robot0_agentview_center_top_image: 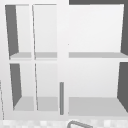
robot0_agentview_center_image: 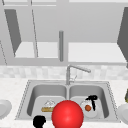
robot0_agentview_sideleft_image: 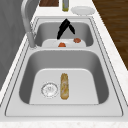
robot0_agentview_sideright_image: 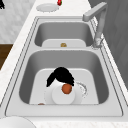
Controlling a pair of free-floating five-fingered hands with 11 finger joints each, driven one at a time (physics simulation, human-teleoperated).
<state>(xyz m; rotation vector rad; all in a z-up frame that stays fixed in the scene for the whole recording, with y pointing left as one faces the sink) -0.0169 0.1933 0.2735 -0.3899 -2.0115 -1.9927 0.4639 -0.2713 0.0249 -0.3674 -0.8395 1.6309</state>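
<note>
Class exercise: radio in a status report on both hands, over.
Right hand over white plate in right basin, orange ball beneath. Left hand at sink front. Red ball between them.

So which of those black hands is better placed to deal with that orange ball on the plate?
The right hand: it hangs in the right basin just above the plate and the orange ball. The left hand floats out front.

A white plate [robot0_agentview_sideright_image: 62,96] lies flat on the floor of the sink's [robot0_agentview_sideright_image: 15,75] right basin, near the drain, with a small orange-brown ball [robot0_agentview_sideright_image: 66,88], perhaps fruit, resting on it.
</note>
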